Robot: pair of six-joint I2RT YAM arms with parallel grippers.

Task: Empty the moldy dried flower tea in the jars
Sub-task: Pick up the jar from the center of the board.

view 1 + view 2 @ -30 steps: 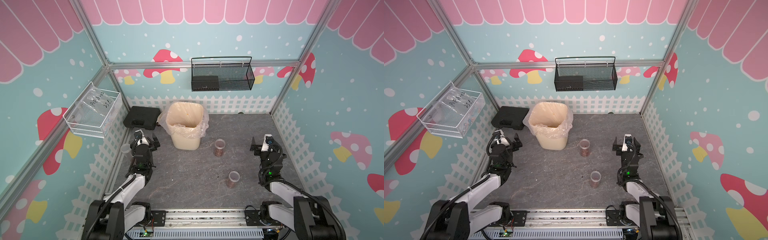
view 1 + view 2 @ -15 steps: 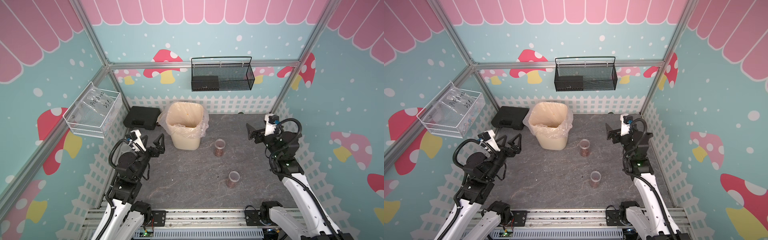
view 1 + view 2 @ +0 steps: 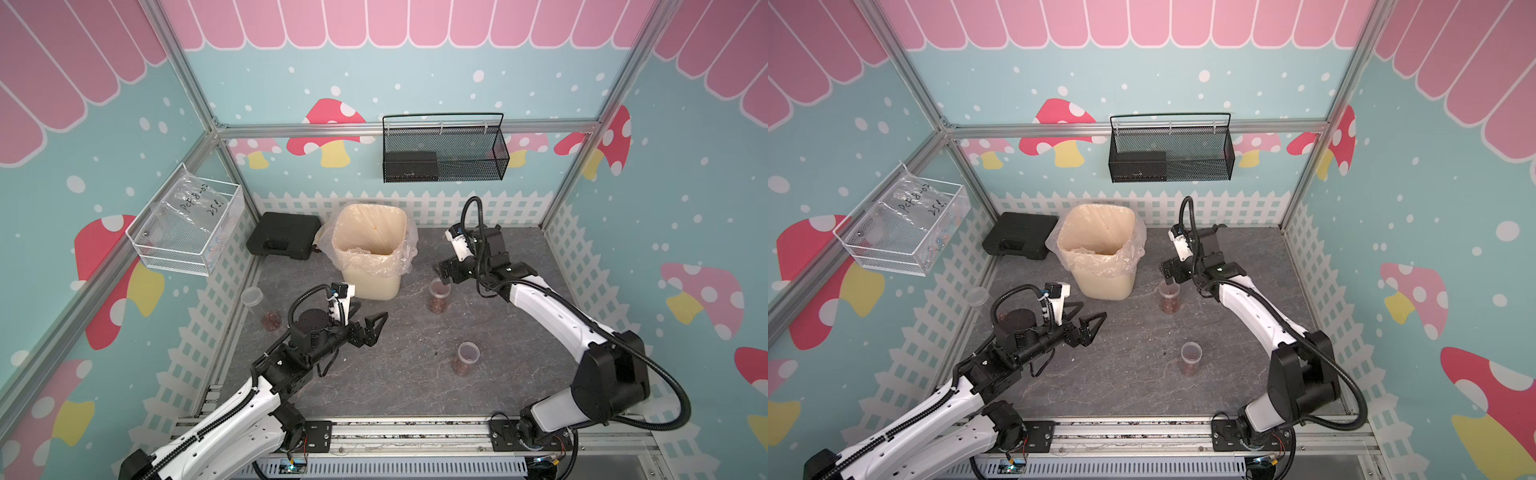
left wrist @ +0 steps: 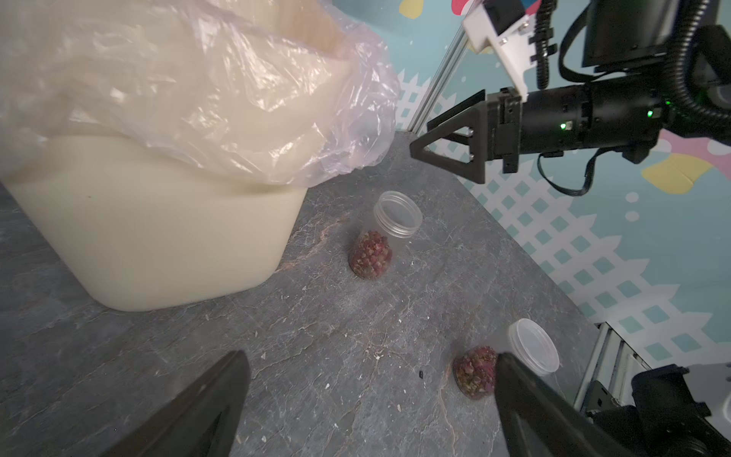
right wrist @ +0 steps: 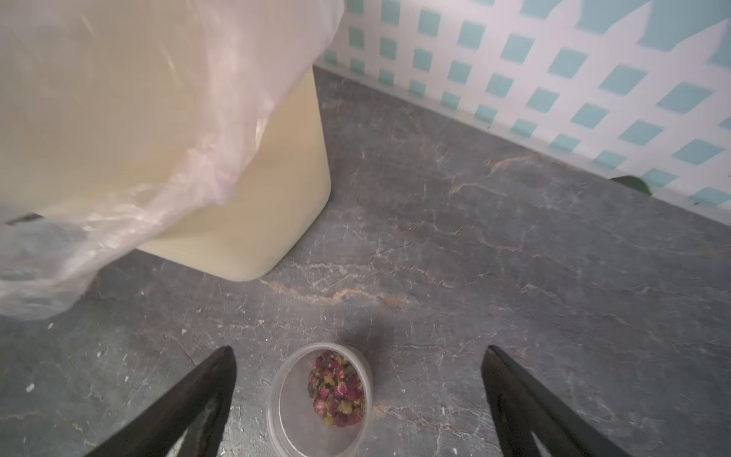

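The moldy dried flower tea (image 5: 336, 389) lies as a crumbly pink-brown clump in the bottom of a clear round jar (image 5: 285, 415) now directly beneath the right claw (image 5: 358, 350), which has swung out from its folded rest, fingers spread wide, holding nothing; a first pickup looks close. The left claw (image 3: 370, 318) has risen too, spread and empty, the glossy film-lined cream bin (image 3: 370, 282) near ahead, the front jar (image 3: 466, 359) and fence-side jar (image 3: 261, 309) well apart.
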